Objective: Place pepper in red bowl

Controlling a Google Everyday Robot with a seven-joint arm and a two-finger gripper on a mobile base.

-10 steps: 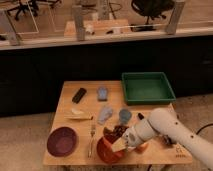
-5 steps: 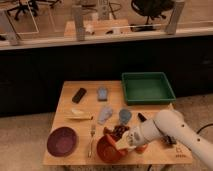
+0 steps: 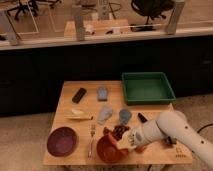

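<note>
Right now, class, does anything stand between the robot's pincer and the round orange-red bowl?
The red pepper does. The shut pincer sits at the right rim of the round orange-red bowl. The dark brown lumpy cluster lies just behind the bowl, not between them. The small red pepper is held in the pincer.

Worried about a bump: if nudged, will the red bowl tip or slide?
Probably slides, not tips: the red bowl sits low and wide on the smooth table. Small, so likely light; the gripper at its right rim could shift it.

Green tray (image 3: pixel 148 88), maroon bowl (image 3: pixel 62 141), black block (image 3: pixel 79 95) on wooden table (image 3: pixel 67 103).
</note>
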